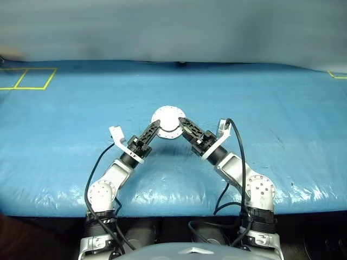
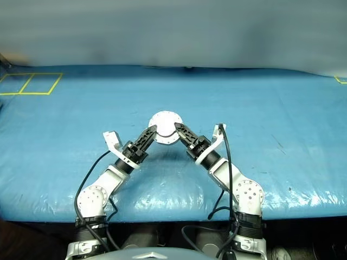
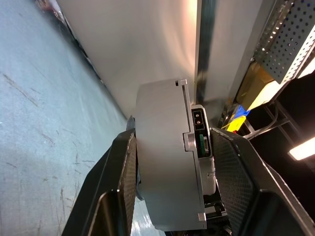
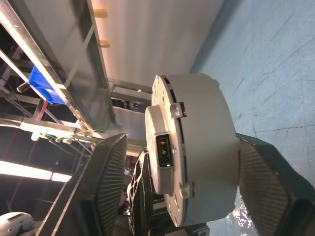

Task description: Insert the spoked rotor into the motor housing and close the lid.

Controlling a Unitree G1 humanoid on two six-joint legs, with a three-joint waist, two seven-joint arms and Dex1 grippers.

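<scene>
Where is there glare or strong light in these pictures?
Left eye view: white sheen on the blue cover near its front edge. Left wrist view: a bright lamp, and a warm glow on the wall behind the motor housing. Right wrist view: lit strip lamps.

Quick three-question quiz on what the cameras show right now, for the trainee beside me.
1. True or false: the motor housing sits between the fingertips of the left gripper and the right gripper, above the blue table.
2. The lid is: A) swung open, B) shut against the housing, C) lying apart on the table.
3. Which gripper's jaws leave a clear gap on one side of the housing?

Key: 1 true. 2 B. 3 the right; the left is closed on the housing.
</scene>
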